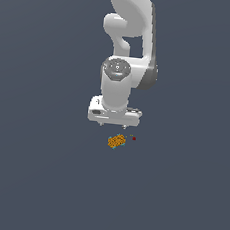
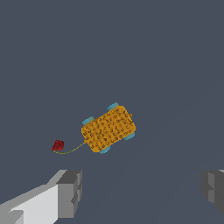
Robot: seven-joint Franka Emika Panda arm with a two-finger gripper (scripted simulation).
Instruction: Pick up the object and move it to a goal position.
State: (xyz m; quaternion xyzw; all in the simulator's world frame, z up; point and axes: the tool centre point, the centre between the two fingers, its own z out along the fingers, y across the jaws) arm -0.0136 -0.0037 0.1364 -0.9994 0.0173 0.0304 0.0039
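The object (image 1: 116, 141) is a small oblong orange thing with a speckled surface and cyan-teal bits at its edges, lying on the dark grey floor. The wrist view shows the object (image 2: 108, 129) lying free, with a thin cord running to a dark red knob (image 2: 57, 145). My gripper (image 1: 113, 123) hangs just above and slightly behind it, apart from it. The gripper (image 2: 141, 192) is open, its two grey fingers (image 2: 70, 192) set wide with nothing between them.
A tiny dark red dot (image 1: 133, 138) lies on the floor close to the object, toward the exterior view's right. The white arm (image 1: 126, 48) rises behind the gripper. The floor (image 1: 30, 178) is a plain dark grey surface.
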